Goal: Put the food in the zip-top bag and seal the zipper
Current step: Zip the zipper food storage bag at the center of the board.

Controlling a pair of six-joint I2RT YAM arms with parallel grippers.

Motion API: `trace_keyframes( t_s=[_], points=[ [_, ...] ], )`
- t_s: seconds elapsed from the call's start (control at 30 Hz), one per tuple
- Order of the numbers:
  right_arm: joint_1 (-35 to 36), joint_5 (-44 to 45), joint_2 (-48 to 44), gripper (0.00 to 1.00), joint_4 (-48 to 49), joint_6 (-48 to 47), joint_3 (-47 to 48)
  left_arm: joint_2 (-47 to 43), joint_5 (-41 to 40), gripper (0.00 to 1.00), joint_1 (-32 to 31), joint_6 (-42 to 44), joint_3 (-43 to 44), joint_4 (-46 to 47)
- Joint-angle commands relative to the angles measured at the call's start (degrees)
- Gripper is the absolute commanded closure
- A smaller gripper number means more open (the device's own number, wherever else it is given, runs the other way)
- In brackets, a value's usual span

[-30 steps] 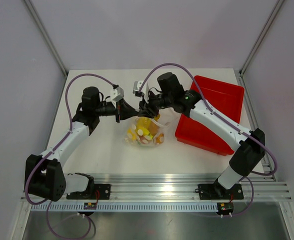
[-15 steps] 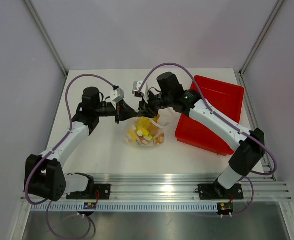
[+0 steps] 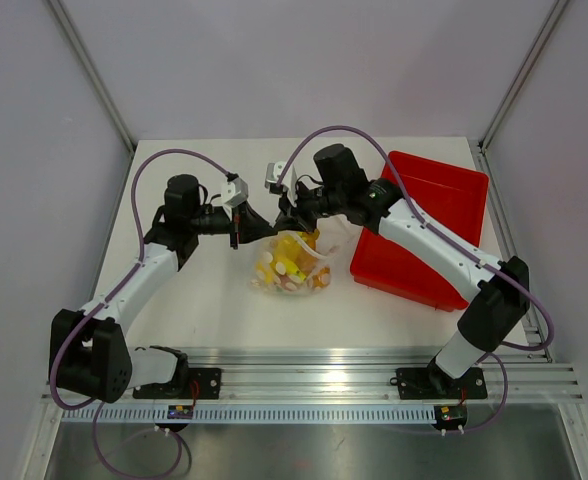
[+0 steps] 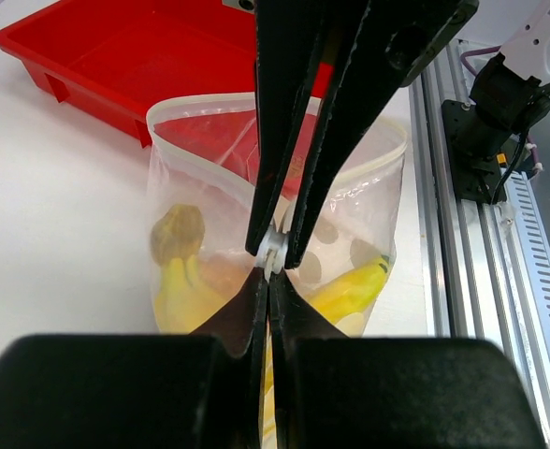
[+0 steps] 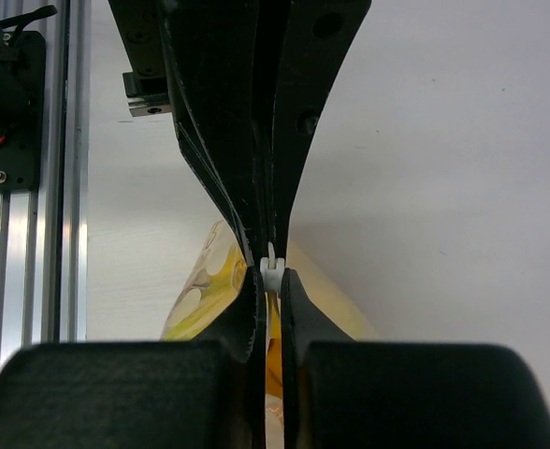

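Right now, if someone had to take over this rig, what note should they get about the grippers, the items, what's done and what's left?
Grippers: the left gripper is shut on the zipper at the left end of the zip-top bag's mouth. The right gripper is shut on the same spot from the opposite side.
Items: the food, banana included, is inside the bag, which sits beside the red tray.
Done: bagging.
Left: the mouth gapes to the right of the pinch, so the zipper probably needs pressing shut along its width.
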Motion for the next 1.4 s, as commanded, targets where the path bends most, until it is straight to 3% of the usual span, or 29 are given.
trace_keyframes(
  t_s=[0.0, 0.23, 0.6, 0.87, 1.0, 1.37],
  points=[
    [0.6, -1.2, -1.5, 1.00, 2.6, 0.1, 0.8, -0.8, 0.8, 1.00, 0.1, 2.0, 2.2, 1.1],
    [0.6, 1.3, -5.1, 1.00, 2.1, -0.3, -4.4, -2.2, -2.0, 1.00, 1.2, 3.4, 1.5, 1.0],
    [-0.4, 5.1, -8.2, 1.00, 0.2, -0.5, -8.6, -4.9, -4.1, 1.00, 4.5, -0.9, -0.8, 8.4],
    [-1.8, 7.5, -11.9, 1.00, -2.4, -0.7, -10.7, -5.3, -10.4, 1.00, 6.9, -6.1, -2.0, 14.9],
    [-2.2, 8.5, -13.7, 1.00, -4.4, -0.4, -11.5, -4.0, -16.1, 1.00, 7.2, -6.1, -1.0, 14.6],
    [-2.3, 12.7, -18.3, 1.00, -6.5, 1.0, -14.8, -4.3, -22.1, 1.00, 8.5, -7.9, -1.0, 17.0]
  ],
)
